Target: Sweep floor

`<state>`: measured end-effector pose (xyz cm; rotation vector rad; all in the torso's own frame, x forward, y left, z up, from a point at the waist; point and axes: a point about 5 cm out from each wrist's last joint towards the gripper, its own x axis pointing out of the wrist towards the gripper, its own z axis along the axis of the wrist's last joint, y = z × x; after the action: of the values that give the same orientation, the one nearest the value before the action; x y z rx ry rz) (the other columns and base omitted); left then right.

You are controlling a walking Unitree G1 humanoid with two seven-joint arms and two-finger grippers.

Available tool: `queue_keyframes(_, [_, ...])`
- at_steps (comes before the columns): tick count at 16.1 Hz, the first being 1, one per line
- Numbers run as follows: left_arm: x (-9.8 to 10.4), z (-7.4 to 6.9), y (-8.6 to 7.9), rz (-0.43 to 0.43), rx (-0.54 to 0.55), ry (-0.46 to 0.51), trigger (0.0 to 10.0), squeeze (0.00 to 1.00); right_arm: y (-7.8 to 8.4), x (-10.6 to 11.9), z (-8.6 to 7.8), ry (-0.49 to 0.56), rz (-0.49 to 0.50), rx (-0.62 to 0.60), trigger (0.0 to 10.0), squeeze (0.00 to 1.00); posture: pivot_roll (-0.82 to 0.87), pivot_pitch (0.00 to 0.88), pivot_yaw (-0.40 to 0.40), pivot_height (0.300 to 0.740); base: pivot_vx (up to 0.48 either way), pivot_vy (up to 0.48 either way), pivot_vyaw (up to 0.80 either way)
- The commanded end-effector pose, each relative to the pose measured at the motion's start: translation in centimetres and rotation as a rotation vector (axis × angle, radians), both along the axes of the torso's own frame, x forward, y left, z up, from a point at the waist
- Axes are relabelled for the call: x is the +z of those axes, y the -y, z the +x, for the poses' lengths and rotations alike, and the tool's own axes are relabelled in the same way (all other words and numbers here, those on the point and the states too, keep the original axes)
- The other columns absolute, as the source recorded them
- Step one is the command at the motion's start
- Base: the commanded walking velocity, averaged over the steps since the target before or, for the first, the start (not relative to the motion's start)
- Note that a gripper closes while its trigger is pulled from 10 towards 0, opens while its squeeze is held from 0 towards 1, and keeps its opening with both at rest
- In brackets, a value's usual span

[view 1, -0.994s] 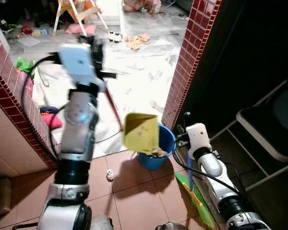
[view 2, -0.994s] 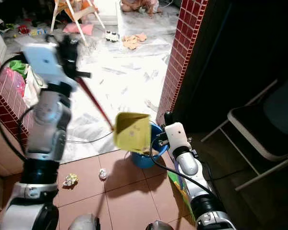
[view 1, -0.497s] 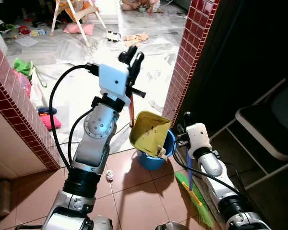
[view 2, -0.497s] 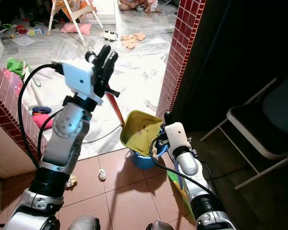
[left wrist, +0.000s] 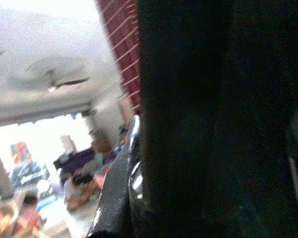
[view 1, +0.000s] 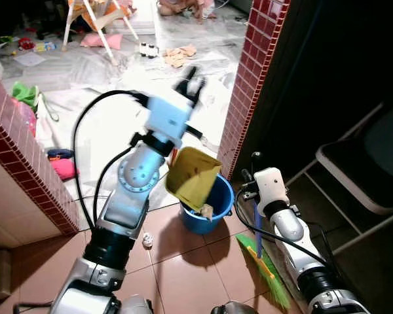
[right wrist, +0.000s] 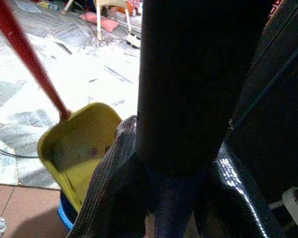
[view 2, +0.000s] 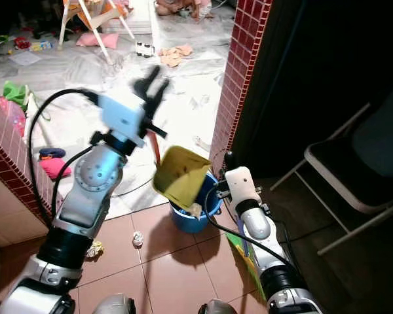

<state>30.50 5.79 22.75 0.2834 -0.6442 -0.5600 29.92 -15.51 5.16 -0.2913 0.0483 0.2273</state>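
Yellow dustpan (view 1: 191, 176), clenched in the left end effector (view 1: 191, 82), tilts over the blue bucket's (view 1: 217, 216) rim.

My yellow dustpan (view 1: 192, 175) sits near the middle of the head view, tipped steeply with its open mouth angled down over the blue bucket (view 1: 213, 209); its lower edge is just above the bucket's rim. Its inside is smudged with dark specks. A red handle (right wrist: 27, 54) rises from its back edge toward the upper left. A pale scrap (view 1: 206, 210) lies in the bucket under the pan's lip. My broom (view 1: 262, 261) stands lower right of centre, blue shaft upright, green bristles with a yellow band splayed on the brown tiles. Two crumpled paper scraps (view 2: 137, 239) (view 2: 93, 248) lie on the tiles left of the bucket.
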Motion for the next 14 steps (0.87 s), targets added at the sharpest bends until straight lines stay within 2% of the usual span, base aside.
queue_keyframes(1, [2.5, -1.3, 1.8, 0.02, -0.138, 0.124, 10.0, 0.0, 0.3, 0.6, 0.5, 0.028, -0.039, -0.003, 10.0, 0.0, 0.01, 0.0, -0.045, 0.74, 0.0, 0.0, 0.0])
queue_keyframes(2, [2.0, -1.6, 2.5, 0.028, -0.214, 0.067, 10.0, 0.0, 0.3, 0.6, 0.5, 0.029, -0.039, -0.003, 10.0, 0.0, 0.01, 0.0, -0.045, 0.74, 0.0, 0.0, 0.0])
queue_keyframes(4, [0.6, -2.3, 3.4, 0.084, -0.309, 0.017, 10.0, 0.0, 0.3, 0.7, 0.6, 0.034, -0.037, -0.003, 10.0, 0.0, 0.01, 0.0, -0.043, 0.74, 0.0, 0.0, 0.0])
queue_keyframes(8, [-0.2, -3.0, 3.9, 0.168, -0.379, 0.035, 10.0, 0.0, 0.2, 0.8, 0.7, 0.043, -0.036, -0.004, 10.0, 0.0, 0.01, 0.0, -0.042, 0.74, 0.0, 0.0, 0.0])
queue_keyframes(9, [-0.1, -3.1, 3.8, 0.196, -0.379, 0.069, 10.0, 0.0, 0.2, 0.8, 0.7, 0.043, -0.036, -0.004, 10.0, 0.0, 0.01, 0.0, -0.044, 0.74, 0.0, 0.0, 0.0])
queue_keyframes(10, [0.5, -3.2, 3.4, 0.255, -0.356, 0.158, 10.0, 0.0, 0.1, 0.8, 0.8, 0.046, -0.038, -0.003, 10.0, 0.0, 0.01, 0.0, -0.045, 0.74, 0.0, 0.0, 0.0])
queue_keyframes(12, [1.9, -2.3, 2.3, 0.21, -0.27, 0.198, 10.0, 0.0, 0.1, 0.9, 0.8, 0.049, -0.039, -0.002, 10.0, 0.0, 0.01, 0.0, -0.045, 0.74, 0.0, 0.0, 0.0])
queue_keyframes(13, [2.1, -2.1, 2.2, 0.205, -0.26, 0.201, 10.0, 0.0, 0.1, 0.9, 0.8, 0.049, -0.039, -0.001, 10.0, 0.0, 0.01, 0.0, -0.045, 0.74, 0.0, 0.0, 0.0])
queue_keyframes(14, [3.3, -1.3, 1.2, 0.134, -0.179, 0.203, 10.0, 0.0, 0.1, 0.9, 0.8, 0.051, -0.041, -0.002, 10.0, 0.0, 0.01, 0.0, -0.046, 0.74, 0.0, 0.0, 0.0])
